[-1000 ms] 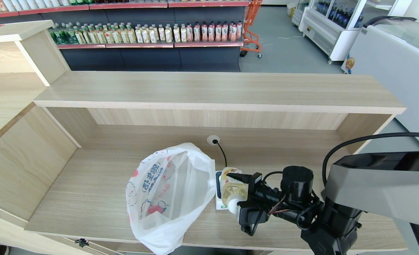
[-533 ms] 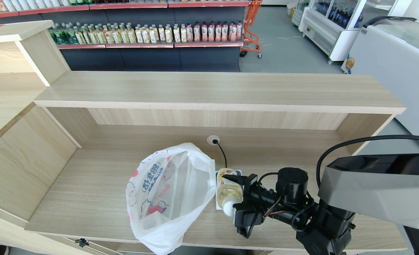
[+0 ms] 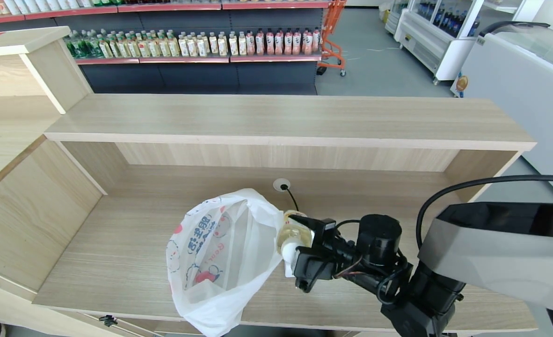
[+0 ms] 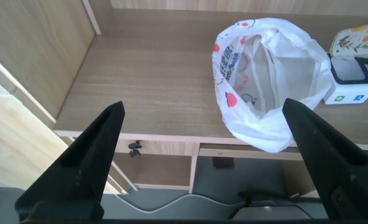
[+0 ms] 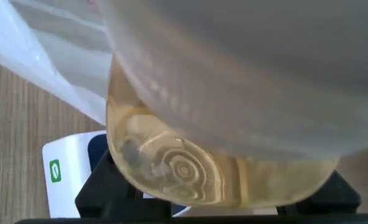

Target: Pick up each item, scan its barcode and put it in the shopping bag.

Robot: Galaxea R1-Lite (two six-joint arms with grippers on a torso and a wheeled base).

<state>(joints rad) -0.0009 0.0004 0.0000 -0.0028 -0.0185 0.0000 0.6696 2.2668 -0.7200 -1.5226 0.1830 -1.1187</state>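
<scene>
Over the counter [image 3: 117,255], right jaws pinch the bottle [image 3: 295,233] beside the bag [image 3: 220,255].

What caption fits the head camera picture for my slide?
Right tool holds a drink bottle beside the open shopping bag on the wooden counter.

Quick headcount at the checkout counter [image 3: 117,252]

One white shopping bag [image 3: 220,252], one bottle [image 3: 291,236] of yellowish drink, one scanner [image 4: 352,84], and one black cable [image 3: 291,199] coming out of one round hole [image 3: 281,184] in the counter top. Two grippers: the left gripper [image 4: 203,107] and the right gripper [image 3: 295,248]. The back shelf has a long row of drink bottles [image 3: 192,44], way too many and too small to count, plus one orange cart [image 3: 332,32].
</scene>
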